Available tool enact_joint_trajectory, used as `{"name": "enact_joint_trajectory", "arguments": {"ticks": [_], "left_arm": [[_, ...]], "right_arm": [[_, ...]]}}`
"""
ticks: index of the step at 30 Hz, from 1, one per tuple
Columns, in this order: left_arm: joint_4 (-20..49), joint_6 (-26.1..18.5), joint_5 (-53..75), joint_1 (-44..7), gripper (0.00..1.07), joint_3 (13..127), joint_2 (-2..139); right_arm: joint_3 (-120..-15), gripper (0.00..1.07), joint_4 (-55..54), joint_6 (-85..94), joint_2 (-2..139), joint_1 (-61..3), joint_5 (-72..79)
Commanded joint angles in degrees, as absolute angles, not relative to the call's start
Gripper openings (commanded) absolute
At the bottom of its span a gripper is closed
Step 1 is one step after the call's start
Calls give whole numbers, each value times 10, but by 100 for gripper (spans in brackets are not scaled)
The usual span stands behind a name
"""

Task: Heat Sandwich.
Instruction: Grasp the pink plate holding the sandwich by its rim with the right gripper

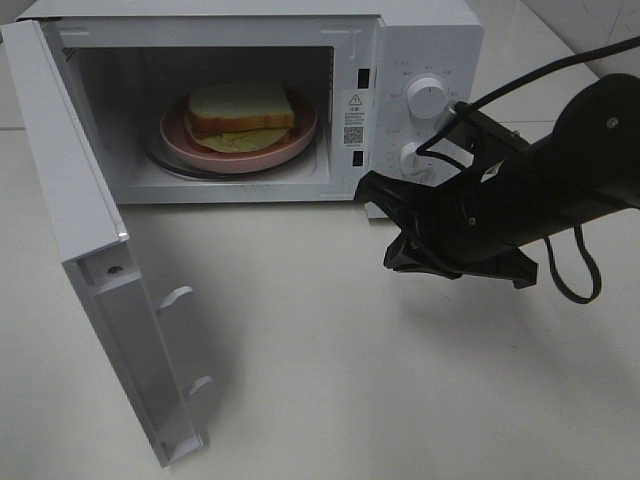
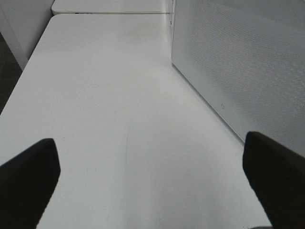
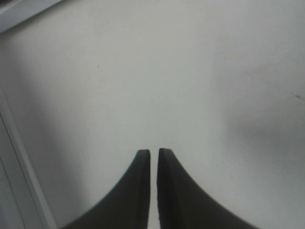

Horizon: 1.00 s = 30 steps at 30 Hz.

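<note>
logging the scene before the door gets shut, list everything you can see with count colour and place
microwave: one, white, at the back of the table, standing open
door: one, white, swung out on the left of the exterior view
plate: one, salmon pink, inside the microwave
sandwich: one, pale bread with a yellow layer, on the plate
knobs: two, white, one above the other on the microwave's front panel
table: one, white, under everything
left hand: one, black, open above bare table beside a white dotted panel
right hand: one, black, above the table in front of the knobs, almost closed, holding nothing
</note>
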<state>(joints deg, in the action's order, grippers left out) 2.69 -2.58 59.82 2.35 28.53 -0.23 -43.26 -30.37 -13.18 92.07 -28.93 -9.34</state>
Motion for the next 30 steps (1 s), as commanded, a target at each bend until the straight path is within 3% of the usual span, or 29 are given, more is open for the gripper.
{"name": "enact_joint_trajectory", "arguments": {"ticks": [1, 13, 30], "left_arm": [[31, -26, 589, 25, 101, 283, -18], [31, -26, 589, 25, 101, 283, -18], [31, -26, 589, 25, 101, 283, -18]], "right_arm": [[-434, 9, -275, -90, 903, -286, -128], [-495, 10, -136, -23, 875, -286, -337], [-533, 12, -109, 553, 875, -286, -445]]}}
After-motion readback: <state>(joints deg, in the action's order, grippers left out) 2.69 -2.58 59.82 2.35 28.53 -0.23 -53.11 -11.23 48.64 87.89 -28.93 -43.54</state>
